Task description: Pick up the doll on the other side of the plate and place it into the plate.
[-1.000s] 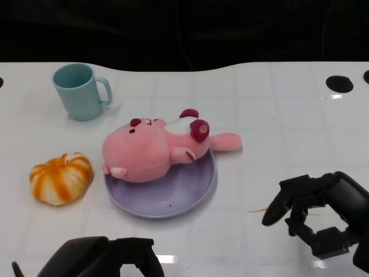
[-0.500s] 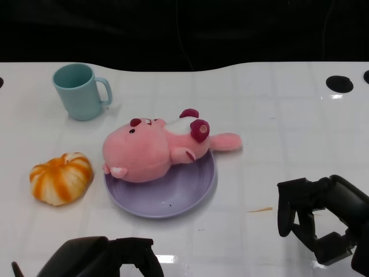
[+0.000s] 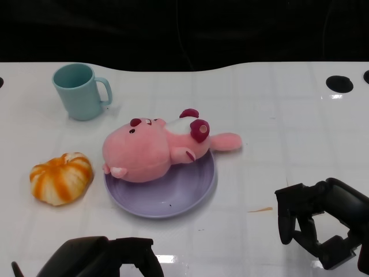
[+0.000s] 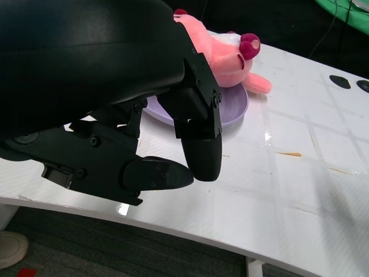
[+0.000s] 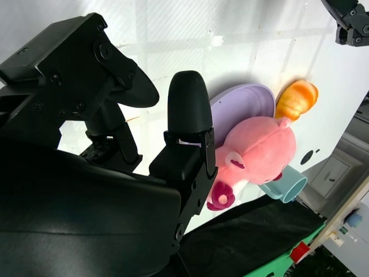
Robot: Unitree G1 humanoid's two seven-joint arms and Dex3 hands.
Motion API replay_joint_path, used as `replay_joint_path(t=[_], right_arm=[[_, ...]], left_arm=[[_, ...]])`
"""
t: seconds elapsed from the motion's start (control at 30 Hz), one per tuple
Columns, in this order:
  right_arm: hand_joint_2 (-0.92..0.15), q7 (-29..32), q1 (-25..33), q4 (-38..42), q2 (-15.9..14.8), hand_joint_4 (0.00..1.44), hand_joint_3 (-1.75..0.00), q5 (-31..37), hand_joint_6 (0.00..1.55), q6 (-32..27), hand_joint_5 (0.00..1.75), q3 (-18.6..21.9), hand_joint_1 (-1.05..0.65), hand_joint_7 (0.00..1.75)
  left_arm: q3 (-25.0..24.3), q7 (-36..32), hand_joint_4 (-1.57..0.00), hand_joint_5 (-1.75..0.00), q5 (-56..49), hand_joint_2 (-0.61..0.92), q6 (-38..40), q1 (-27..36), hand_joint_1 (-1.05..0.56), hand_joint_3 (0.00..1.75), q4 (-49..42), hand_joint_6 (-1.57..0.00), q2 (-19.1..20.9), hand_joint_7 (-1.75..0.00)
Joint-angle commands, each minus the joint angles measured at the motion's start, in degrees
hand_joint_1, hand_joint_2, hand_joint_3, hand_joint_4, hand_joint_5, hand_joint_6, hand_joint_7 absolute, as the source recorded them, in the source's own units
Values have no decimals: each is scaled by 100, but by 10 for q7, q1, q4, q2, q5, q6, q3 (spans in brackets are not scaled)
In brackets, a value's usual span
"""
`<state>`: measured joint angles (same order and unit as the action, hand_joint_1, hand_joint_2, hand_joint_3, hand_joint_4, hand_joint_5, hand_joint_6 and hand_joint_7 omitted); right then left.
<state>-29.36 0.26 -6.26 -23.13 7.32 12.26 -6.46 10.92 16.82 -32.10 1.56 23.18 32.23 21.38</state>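
Head view, doll: pink plush doll (image 3: 155, 149) lies on its side on the lavender plate (image 3: 184, 193); head and body rest on the plate, one limb sticks out past the rim on the robot's right side onto the white table (image 3: 277, 115).
Head view, right hand: right hand (image 3: 314, 222) is over the table, well apart from the plate; fingers closed and bent downward, holding nothing.
Head view, left hand: left hand (image 3: 106, 259) is at the near table edge; only its top shows, so whether the fingers are together or apart cannot be told here.
Head view, others: teal mug (image 3: 81, 91) stands upright beyond the plate; orange-and-white striped pumpkin toy (image 3: 61, 178) sits just beside the plate on the robot's left.
Left wrist view: left hand (image 4: 173, 156) has fingers slightly apart above the table edge, nothing between them; doll (image 4: 225, 55) and plate (image 4: 233, 104) lie beyond.
Right wrist view: right hand (image 5: 155, 115) has fingers closed and empty; doll (image 5: 259, 144) on plate (image 5: 242, 98), pumpkin toy (image 5: 297, 98) and mug (image 5: 288, 186) nearby.
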Motion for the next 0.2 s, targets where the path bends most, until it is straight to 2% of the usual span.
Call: replay_joint_path(t=[0.03,0.2], right_arm=[[-36,-3,-5,-2,-14,81,-135,-1,78,2,175,0,-8,143],[-37,-1,-5,-6,-13,81,-135,3,78,-2,175,-2,-7,143]], left_arm=[[-7,3,-64,-158,1,92,3,-4,-26,36,0,-73,6,-94],[-10,2,-64,-158,4,92,0,-3,-27,36,-1,-73,9,-94]])
